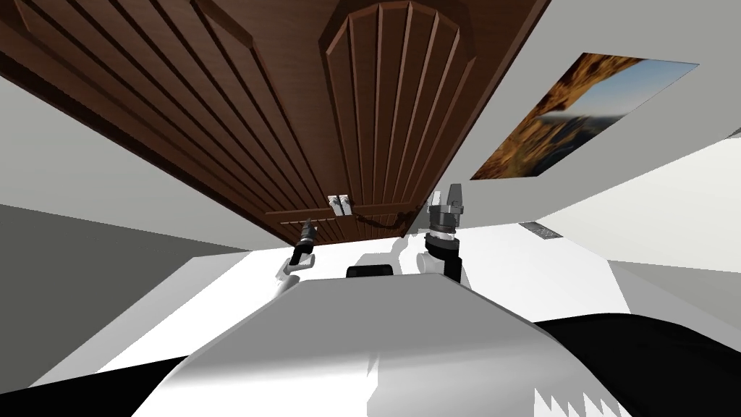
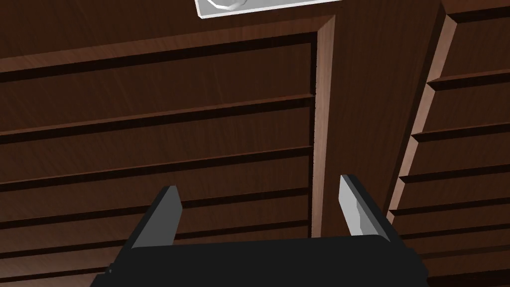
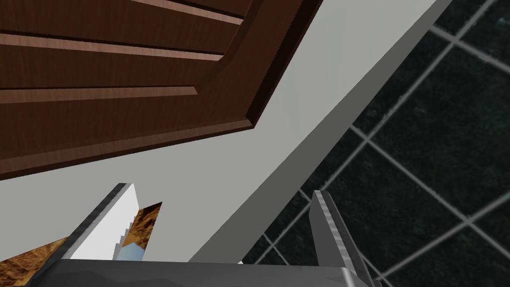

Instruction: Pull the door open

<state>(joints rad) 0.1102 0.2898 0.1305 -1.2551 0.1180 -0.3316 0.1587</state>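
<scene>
A dark brown door (image 1: 347,108) with slatted panels stood directly ahead of both your grippers. Your left gripper (image 2: 259,185) pointed at the door's face, its two pale fingers (image 2: 160,219) spread wide with nothing held between them. Framed between those fingers were the end of one slatted panel and the plain upright strip beside it. A second slatted panel began just outside the finger on the strip's side. Well beyond the fingertips, along the same strip, sat a pale plate (image 2: 259,6), apart from the fingers. In the head view, two small white fittings (image 1: 339,204) sat side by side on the door just past your left gripper (image 1: 309,226). A dark curved shadow (image 1: 380,221) ran from them toward your right gripper (image 1: 455,192). That gripper was held up near the door's edge. In its wrist view, your right gripper (image 3: 221,190) had its fingers wide apart and empty. The door's upper corner (image 3: 124,74) lay beyond one fingertip, a grey wall (image 3: 259,159) ran between the two fingers, and a dark tiled surface (image 3: 423,149) lay past the other finger. A brown and blue picture (image 3: 145,221) showed just beside the finger nearer the door.
</scene>
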